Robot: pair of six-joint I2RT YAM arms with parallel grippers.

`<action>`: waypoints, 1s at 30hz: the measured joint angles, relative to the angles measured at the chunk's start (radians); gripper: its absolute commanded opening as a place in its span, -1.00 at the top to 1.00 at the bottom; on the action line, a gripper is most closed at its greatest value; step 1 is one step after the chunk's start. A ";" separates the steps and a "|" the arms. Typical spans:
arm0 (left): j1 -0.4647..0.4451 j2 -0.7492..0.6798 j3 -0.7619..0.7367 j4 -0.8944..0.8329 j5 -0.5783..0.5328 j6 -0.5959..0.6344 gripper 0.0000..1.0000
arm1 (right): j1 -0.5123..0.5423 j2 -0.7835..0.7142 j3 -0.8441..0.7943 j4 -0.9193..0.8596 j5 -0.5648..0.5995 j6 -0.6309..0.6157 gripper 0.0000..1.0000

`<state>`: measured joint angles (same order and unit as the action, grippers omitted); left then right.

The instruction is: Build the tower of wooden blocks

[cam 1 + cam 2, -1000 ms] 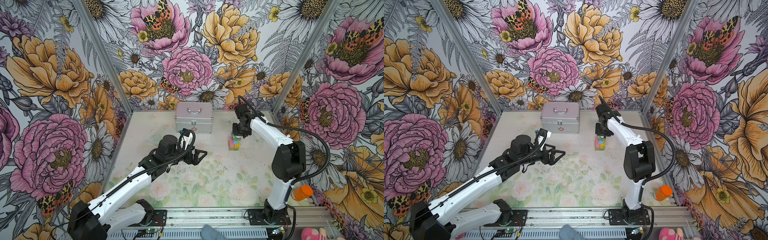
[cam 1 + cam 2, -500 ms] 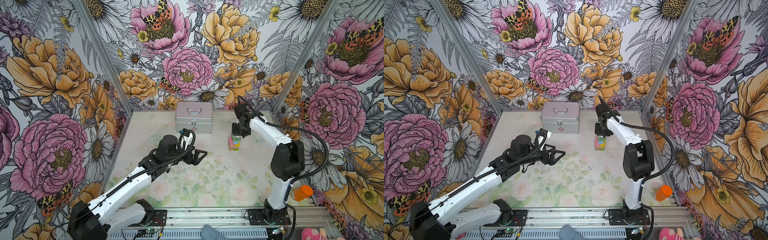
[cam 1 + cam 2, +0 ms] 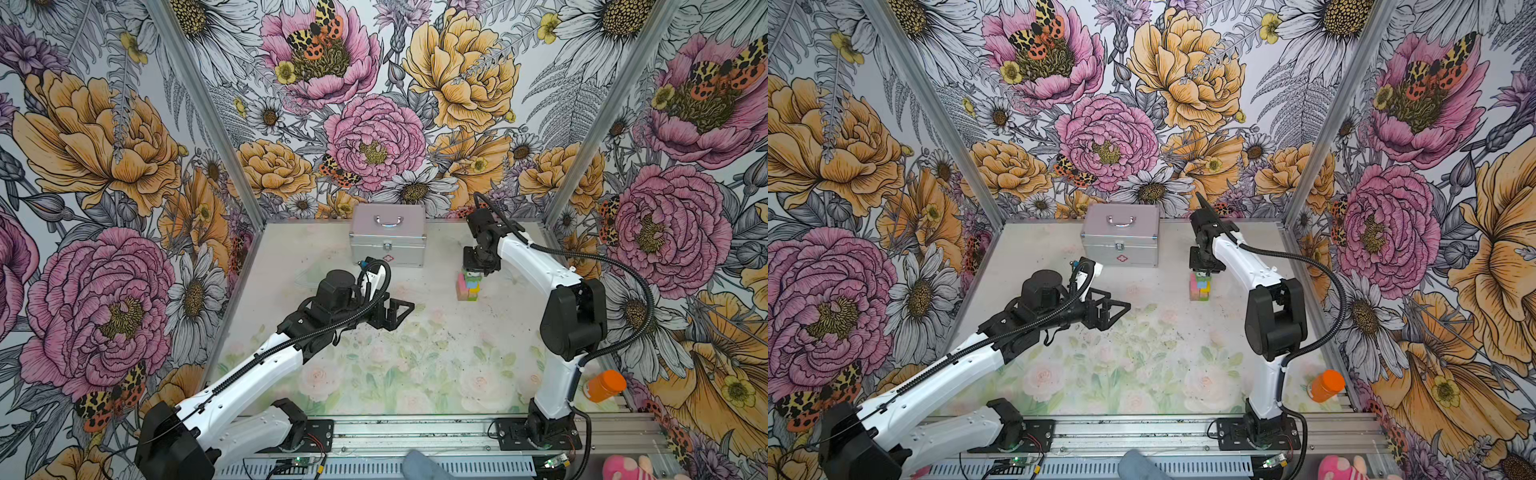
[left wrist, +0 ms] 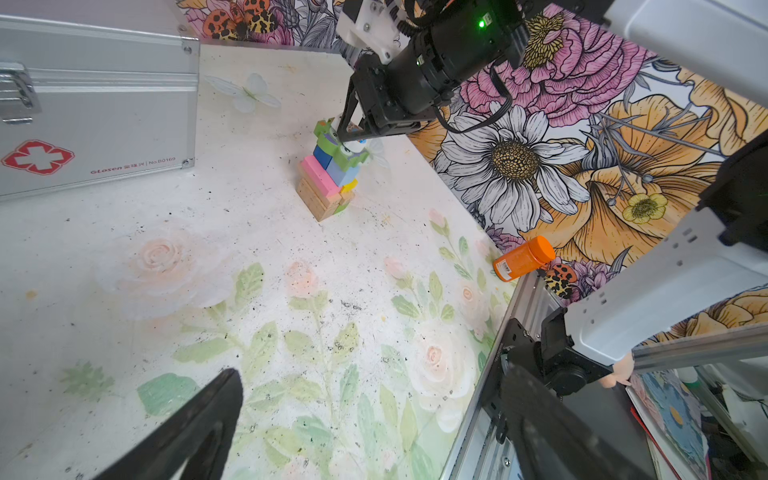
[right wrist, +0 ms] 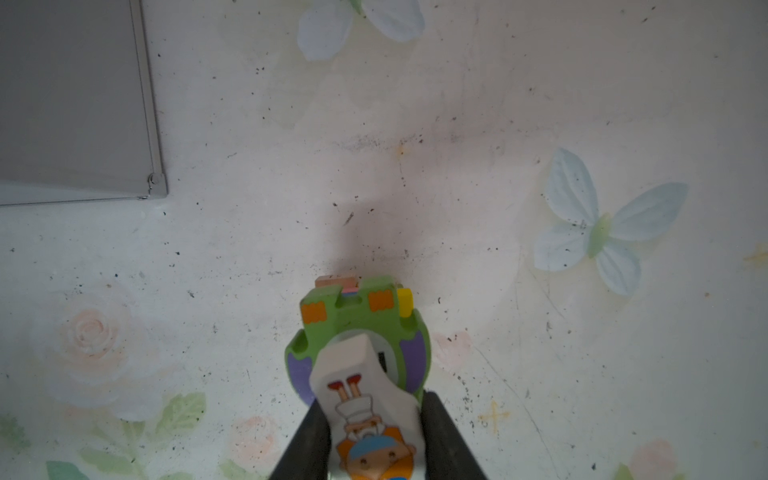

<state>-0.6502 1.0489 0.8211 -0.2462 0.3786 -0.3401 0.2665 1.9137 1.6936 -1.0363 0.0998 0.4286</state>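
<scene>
Floral-walled booth, speckled rose-print table [image 3: 374, 365]: tower [image 3: 468, 286] stands near the back, right of the case [image 3: 387, 237], right gripper [image 5: 374, 436] pinching a white figure [image 5: 361, 386] atop it (left gripper [image 3: 395, 313] spread, mid-table).

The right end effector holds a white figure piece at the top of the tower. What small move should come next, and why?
Probably open the right end effector a little to release. Its fingers flank the white figure piece, which seems to rest on the green figure piece atop the tower. Contact is not fully visible, so release slowly.
</scene>
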 measured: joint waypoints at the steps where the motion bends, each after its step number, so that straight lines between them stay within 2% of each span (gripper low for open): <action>1: 0.000 0.000 0.000 0.000 0.000 0.000 -0.97 | 0.000 0.000 0.002 0.000 0.000 0.001 0.20; 15: 0.001 -0.008 0.000 0.000 0.000 0.000 -0.98 | 0.000 -0.001 0.005 0.000 -0.006 0.008 -0.01; 19: 0.013 -0.008 0.000 0.000 0.000 0.000 -0.97 | -0.009 -0.030 0.007 -0.006 -0.017 0.006 -0.25; 21: 0.021 -0.011 0.000 -0.002 -0.002 0.000 -0.97 | -0.018 -0.077 0.011 -0.011 -0.018 0.002 -0.48; 23: 0.024 -0.023 0.000 -0.011 -0.014 0.000 -0.98 | -0.032 -0.155 0.011 -0.013 -0.016 -0.006 -0.62; 25: 0.024 -0.049 0.000 -0.025 -0.055 -0.001 -0.98 | -0.050 -0.251 0.011 -0.013 -0.002 -0.016 -0.68; 28: 0.024 -0.110 0.000 -0.050 -0.184 -0.003 -0.98 | -0.089 -0.425 -0.014 0.002 0.044 -0.030 -0.76; 30: 0.024 -0.169 -0.014 -0.058 -0.325 -0.018 -0.98 | -0.126 -0.536 -0.078 0.019 0.069 -0.030 -0.97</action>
<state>-0.6258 0.8795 0.8066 -0.3038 0.0532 -0.3580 0.1410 1.3781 1.6154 -1.0168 0.1684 0.3985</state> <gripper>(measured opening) 0.987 0.906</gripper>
